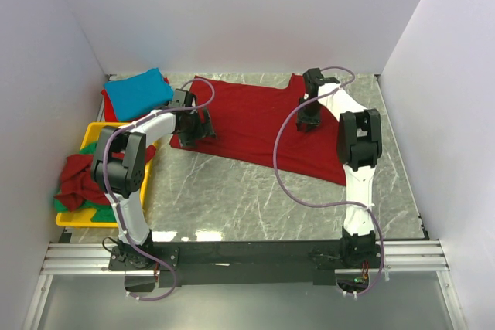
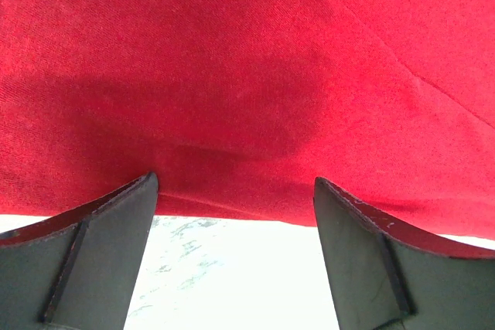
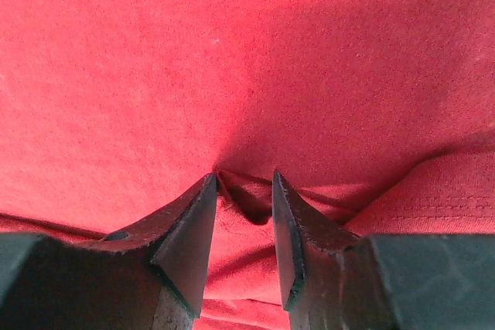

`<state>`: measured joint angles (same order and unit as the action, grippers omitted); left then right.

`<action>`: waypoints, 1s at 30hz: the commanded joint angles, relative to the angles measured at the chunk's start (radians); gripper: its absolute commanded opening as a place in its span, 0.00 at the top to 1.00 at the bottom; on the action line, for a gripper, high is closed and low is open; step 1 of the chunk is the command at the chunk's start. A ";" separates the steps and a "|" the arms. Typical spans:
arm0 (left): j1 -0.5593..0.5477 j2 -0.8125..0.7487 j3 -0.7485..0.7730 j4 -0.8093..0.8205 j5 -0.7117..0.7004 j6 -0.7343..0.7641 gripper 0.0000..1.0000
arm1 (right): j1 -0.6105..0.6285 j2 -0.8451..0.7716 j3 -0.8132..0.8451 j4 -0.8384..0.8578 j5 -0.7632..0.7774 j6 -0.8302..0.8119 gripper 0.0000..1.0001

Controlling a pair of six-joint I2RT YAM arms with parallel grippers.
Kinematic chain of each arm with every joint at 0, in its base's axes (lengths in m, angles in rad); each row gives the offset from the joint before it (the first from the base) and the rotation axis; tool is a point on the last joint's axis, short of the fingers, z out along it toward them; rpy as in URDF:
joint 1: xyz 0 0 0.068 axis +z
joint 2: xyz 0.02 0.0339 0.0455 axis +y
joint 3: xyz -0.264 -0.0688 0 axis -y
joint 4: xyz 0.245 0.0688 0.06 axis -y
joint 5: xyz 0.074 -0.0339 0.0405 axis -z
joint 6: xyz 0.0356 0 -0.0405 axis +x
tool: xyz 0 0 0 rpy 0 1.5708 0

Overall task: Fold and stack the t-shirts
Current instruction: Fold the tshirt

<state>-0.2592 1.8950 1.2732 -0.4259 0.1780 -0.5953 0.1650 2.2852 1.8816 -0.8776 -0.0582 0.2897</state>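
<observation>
White-walled booth around a grey marbled table, seen on my overhead feed.

From where I sit, three plain white panels close the space: a back wall [image 1: 247, 13] across the top of the frame, a left wall [image 1: 39, 75] and a right wall [image 1: 456, 75] slanting in from the sides. The table [image 1: 232, 199] fills the middle, grey stone pattern with pale veins (it reads almost white in my left wrist view, along the bottom edge). An aluminium rail [image 1: 77, 256] runs across the lower part of the frame, with a dull grey surface [image 1: 247, 311] below it. Light is even and soft, with a few bright reflections on the tabletop at lower centre.
</observation>
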 commanded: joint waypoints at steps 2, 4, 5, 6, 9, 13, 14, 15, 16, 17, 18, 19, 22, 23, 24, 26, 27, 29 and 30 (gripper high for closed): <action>-0.006 -0.036 0.003 -0.005 -0.015 0.006 0.13 | 0.018 -0.061 -0.019 0.011 0.017 -0.012 0.59; -0.008 -0.036 0.005 -0.005 -0.014 0.008 0.13 | 0.019 -0.055 -0.015 0.002 0.017 -0.012 0.60; -0.006 -0.037 0.002 -0.004 -0.012 0.006 0.13 | 0.019 -0.055 -0.012 0.000 0.018 -0.014 0.60; -0.008 -0.037 0.000 -0.001 -0.012 0.006 0.13 | 0.024 -0.056 -0.012 0.000 0.021 -0.015 0.60; -0.006 -0.036 -0.005 0.004 -0.009 0.003 0.13 | 0.027 -0.061 -0.004 -0.003 0.024 -0.017 0.61; -0.006 -0.033 -0.005 0.009 -0.005 0.000 0.13 | 0.037 -0.066 0.002 -0.009 0.031 -0.023 0.62; -0.006 -0.031 -0.005 0.010 -0.005 -0.001 0.13 | 0.037 -0.063 -0.001 -0.011 0.029 -0.024 0.64; -0.006 -0.030 -0.005 0.010 -0.005 -0.001 0.13 | 0.037 -0.061 -0.001 -0.011 0.026 -0.026 0.65; -0.006 -0.030 -0.003 0.009 -0.006 -0.001 0.13 | 0.039 -0.058 0.001 -0.015 0.023 -0.026 0.67; -0.006 -0.030 -0.003 0.007 -0.006 0.000 0.13 | 0.039 -0.055 0.001 -0.017 0.015 -0.027 0.72; -0.006 -0.028 0.000 0.007 -0.008 0.000 0.13 | 0.039 -0.050 0.001 -0.017 0.012 -0.029 0.74; -0.006 -0.027 0.002 0.006 -0.008 0.002 0.13 | 0.039 -0.052 0.001 -0.017 0.009 -0.030 0.76; -0.006 -0.022 0.006 0.001 -0.009 0.006 0.13 | 0.041 -0.047 0.008 -0.021 0.000 -0.035 0.86; -0.006 -0.020 0.008 -0.001 -0.009 0.008 0.13 | 0.041 -0.046 0.019 -0.023 -0.002 -0.037 0.92; -0.006 -0.020 0.009 -0.001 -0.009 0.009 0.13 | 0.041 -0.046 0.025 -0.026 -0.003 -0.037 0.95; -0.006 -0.014 0.009 -0.002 -0.011 0.009 0.13 | 0.039 -0.047 0.043 -0.029 -0.006 -0.038 1.00; -0.006 -0.016 0.011 -0.002 -0.011 0.009 0.13 | 0.041 -0.055 0.047 -0.027 -0.011 -0.038 1.00; -0.006 -0.011 0.012 -0.002 -0.009 0.006 0.13 | 0.041 -0.067 0.054 -0.011 -0.025 -0.040 1.00; -0.008 -0.011 0.012 -0.001 -0.009 0.006 0.13 | 0.041 -0.078 0.059 -0.003 -0.028 -0.040 1.00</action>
<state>-0.2607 1.8950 1.2732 -0.4309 0.1776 -0.5945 0.1944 2.2807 1.8862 -0.8879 -0.0547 0.2600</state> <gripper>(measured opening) 0.871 0.009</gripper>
